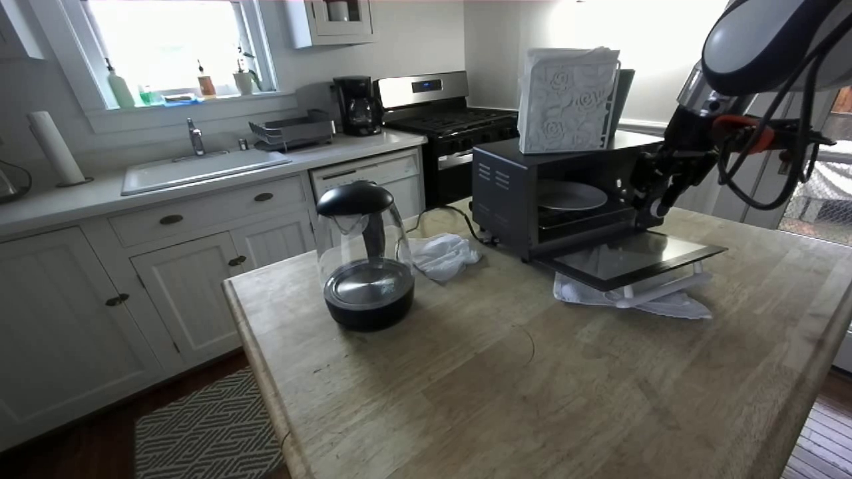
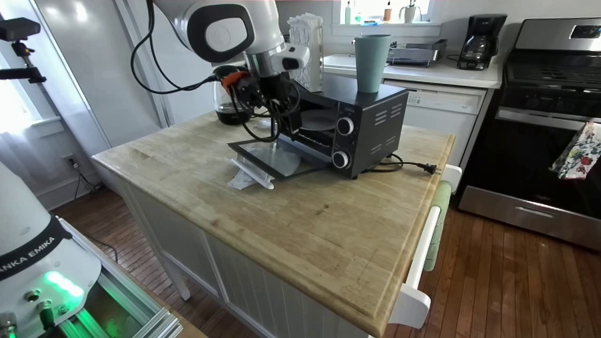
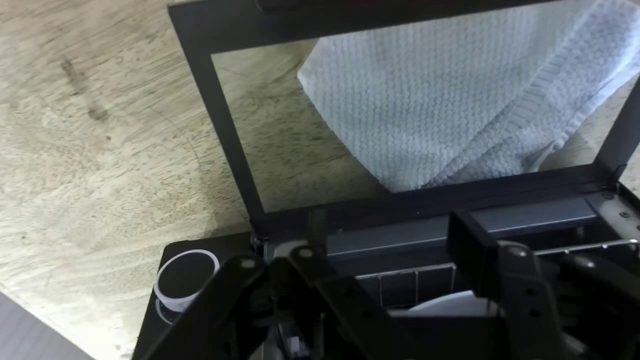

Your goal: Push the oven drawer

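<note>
My claw [image 3: 392, 245] is spread: fingers [image 3: 472, 255] apart, visible gap between them. It hangs below my wrist [image 2: 263, 63], pointing down. My arm [image 2: 220, 37] slopes in from above. Black cables [image 2: 162, 92] loop out beside the wrist, near an orange piece [image 1: 752, 135]. My base [image 2: 28, 220] shows a green light [image 2: 63, 284].

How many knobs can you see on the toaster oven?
2: an upper knob and a lower knob, both on the front of the toaster oven in an exterior view, neither covered.
</note>
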